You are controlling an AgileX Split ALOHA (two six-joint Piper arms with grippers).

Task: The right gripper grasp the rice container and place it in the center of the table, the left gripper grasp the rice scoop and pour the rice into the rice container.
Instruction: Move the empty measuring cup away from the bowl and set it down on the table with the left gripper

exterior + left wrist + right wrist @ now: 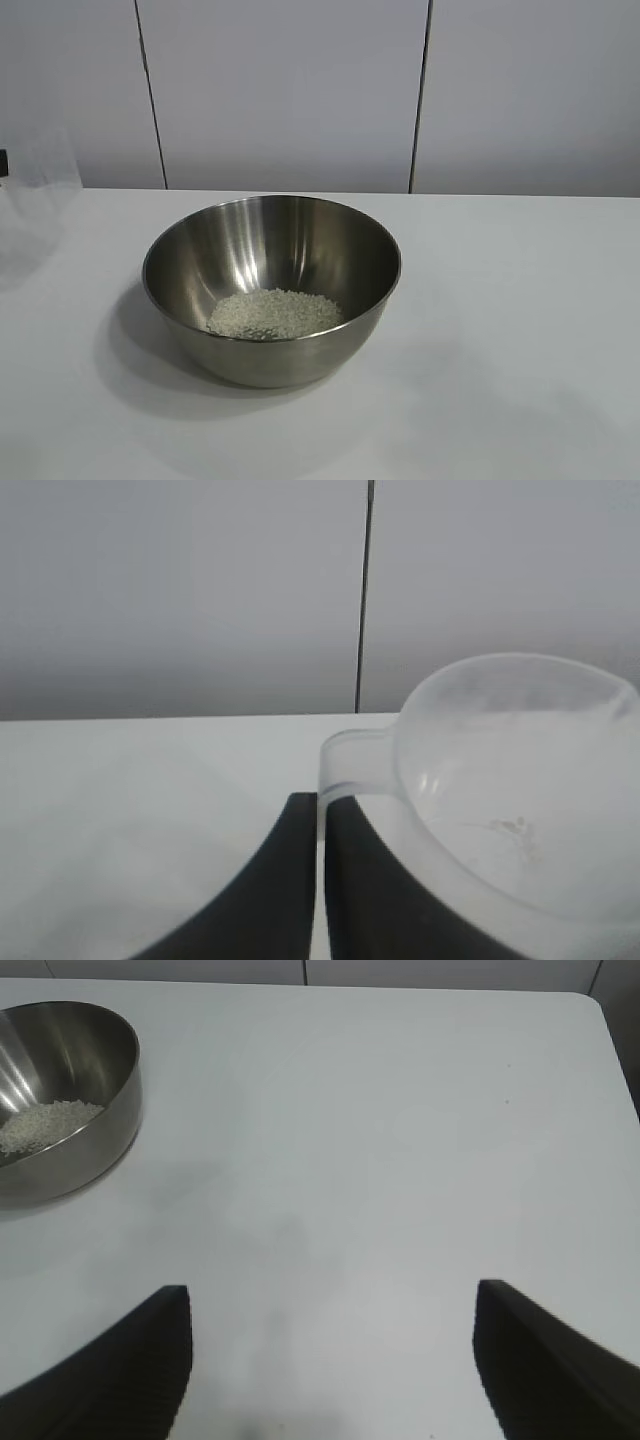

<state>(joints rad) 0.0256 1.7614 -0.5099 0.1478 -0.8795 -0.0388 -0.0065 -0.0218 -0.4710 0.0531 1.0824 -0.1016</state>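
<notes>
Rice lies in a loose heap at the bottom of the rice container, which stands upright near the middle of the bench. Both main steps therefore look done: container placed, grains poured in.

Left tool has its fingers pressed together on the tab handle of the rice scoop. The scoop sits tilted in the left wrist view and looks empty, with only a faint residue on its inner wall. In the exterior view it shows only as a faint translucent shape at the far left edge, well apart from the container.

Right tool is spread wide and holds nothing, hanging over bare bench with the container off to one side, apart from it.

Judgement: what remains is probably only setting the scoop down and parking the left arm. No spilled grains are visible on the bench.
</notes>
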